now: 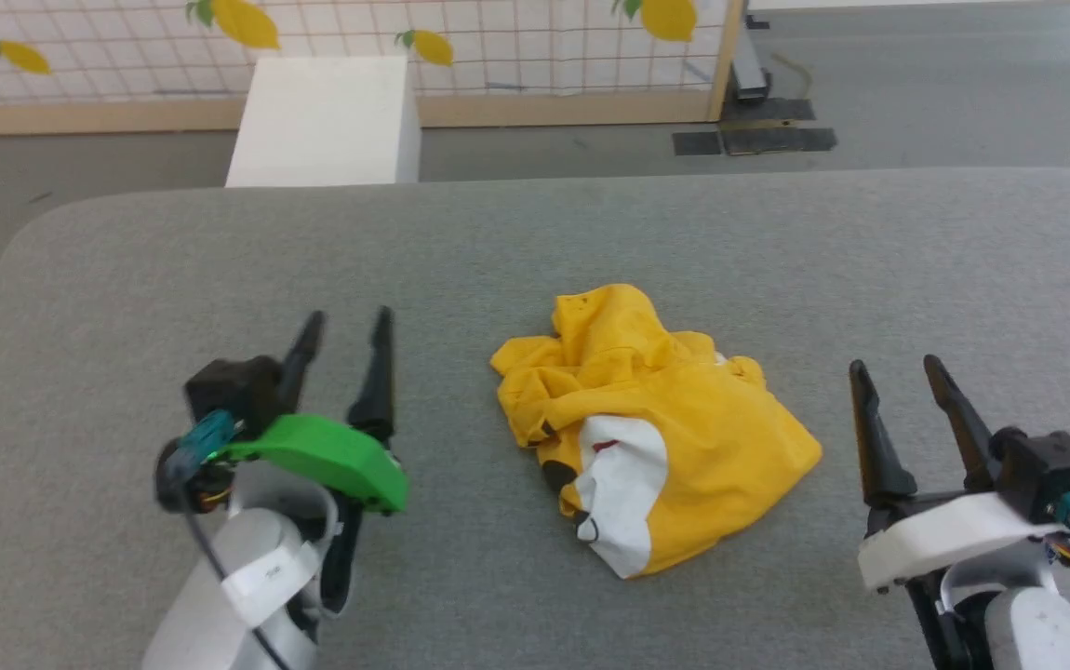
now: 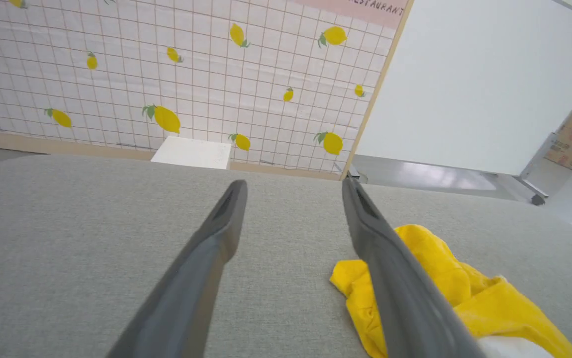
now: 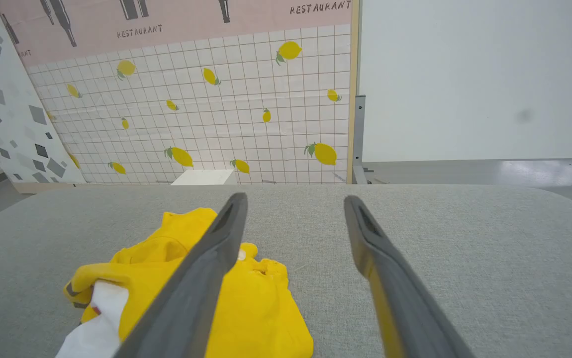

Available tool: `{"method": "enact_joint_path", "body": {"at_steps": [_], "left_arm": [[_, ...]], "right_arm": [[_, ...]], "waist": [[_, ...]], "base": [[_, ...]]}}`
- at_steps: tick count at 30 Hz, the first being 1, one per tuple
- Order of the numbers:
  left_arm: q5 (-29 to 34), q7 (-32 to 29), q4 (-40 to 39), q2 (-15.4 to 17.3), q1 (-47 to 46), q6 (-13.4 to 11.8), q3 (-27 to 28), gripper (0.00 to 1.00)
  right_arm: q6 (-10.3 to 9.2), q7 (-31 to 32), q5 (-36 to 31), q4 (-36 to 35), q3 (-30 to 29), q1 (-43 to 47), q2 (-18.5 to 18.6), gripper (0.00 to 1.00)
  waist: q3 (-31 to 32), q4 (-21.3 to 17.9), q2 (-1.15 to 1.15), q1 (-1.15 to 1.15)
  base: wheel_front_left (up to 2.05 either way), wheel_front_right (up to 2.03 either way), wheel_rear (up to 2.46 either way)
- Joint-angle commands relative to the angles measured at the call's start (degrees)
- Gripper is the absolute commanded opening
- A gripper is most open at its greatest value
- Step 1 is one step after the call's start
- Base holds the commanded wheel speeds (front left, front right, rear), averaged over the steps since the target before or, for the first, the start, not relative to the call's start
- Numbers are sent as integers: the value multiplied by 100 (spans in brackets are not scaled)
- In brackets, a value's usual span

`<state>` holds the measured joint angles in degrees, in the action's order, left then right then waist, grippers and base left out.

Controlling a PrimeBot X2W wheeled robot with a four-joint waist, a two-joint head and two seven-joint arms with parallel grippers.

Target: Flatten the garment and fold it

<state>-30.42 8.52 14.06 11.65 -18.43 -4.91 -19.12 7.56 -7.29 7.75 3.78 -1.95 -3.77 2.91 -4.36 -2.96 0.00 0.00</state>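
Left gripper (image 1: 349,318), at 8 o'clock in the head view, spreads its fingers wide and holds nothing; right gripper (image 1: 895,365), at 4 o'clock, does likewise (both clear of cloth). Crumpled shirt (image 1: 675,409) lies between them on the table (image 1: 591,233), touching neither, its white patch toward 6 o'clock.

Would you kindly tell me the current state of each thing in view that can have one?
yellow T-shirt: crumpled in a heap on the grey table, neither flattened nor folded, white part of the print partly showing, held by neither hand.
left hand: open, empty, left of the shirt and apart from it.
right hand: open, empty, right of the shirt and apart from it.
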Motion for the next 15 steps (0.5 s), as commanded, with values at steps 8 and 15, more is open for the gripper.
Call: {"method": "enact_joint_path", "body": {"at_steps": [8, 15], "left_arm": [[618, 642, -346, 93, 378, -134, 631, 100], [1080, 646, -783, -369, 742, 89, 1268, 100]], "right_arm": [[-8, 1077, 34, 768, -448, -794, -3, 100], [-8, 2479, -185, 1741, -749, -1524, -3, 100]], "waist": [[-383, 510, 0, 0], [-633, 792, 0, 0]], "base": [[0, 0, 0], [0, 0, 0]]}}
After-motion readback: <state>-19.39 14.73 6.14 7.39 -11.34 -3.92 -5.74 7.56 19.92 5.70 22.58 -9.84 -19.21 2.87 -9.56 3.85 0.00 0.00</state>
